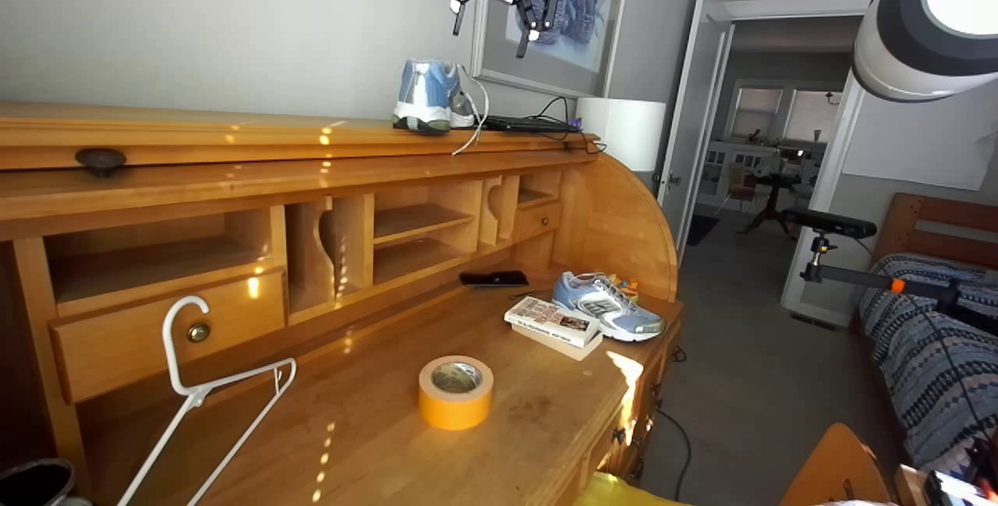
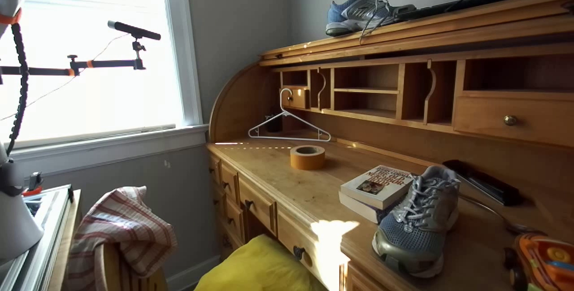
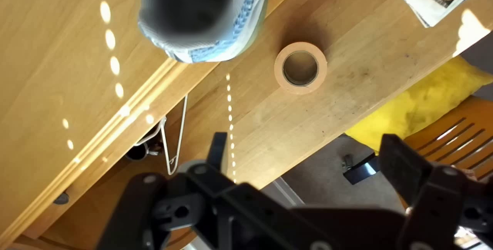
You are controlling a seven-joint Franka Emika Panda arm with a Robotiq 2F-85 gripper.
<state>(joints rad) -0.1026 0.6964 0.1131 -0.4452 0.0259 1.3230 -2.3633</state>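
Gripper (image 1: 490, 40): black, two-fingered, in mid-air, its fingers spread well apart.
Blue, white and grey running shoe (image 1: 427, 93): nearest piece to the gripper, lower and apart from it; upright on the honey-coloured wooden upper ledge (image 1: 156, 120), pale lace trailing over the front edge.
Flat black device (image 1: 514, 124): on the ledge just beside that shoe, with thin dark cables.
Orange-yellow tape roll (image 2: 307, 161): tan-faced, lying flat with its hole upward on the honey-coloured wooden tabletop (image 1: 366, 412), lower than the ledge.
White plastic clothes hanger (image 2: 285, 113): hook uppermost, near upright; its support cannot be made out.
Two stacked paperback books (image 2: 379, 185): on the tabletop, upper cover white with red lettering.
Second blue-grey running shoe (image 2: 419, 223): laced, upright, just beside the books.
Long black object (image 2: 484, 183): near the second shoe, kind unclear.
Orange plastic toy vehicle (image 2: 545, 257): dark-wheeled, near the same shoe.
Bright yellow fabric (image 2: 260, 268): bunched, lower than the tabletop's front edge.
Red-and-white striped cloth (image 2: 128, 232): draped over a wooden chair back.
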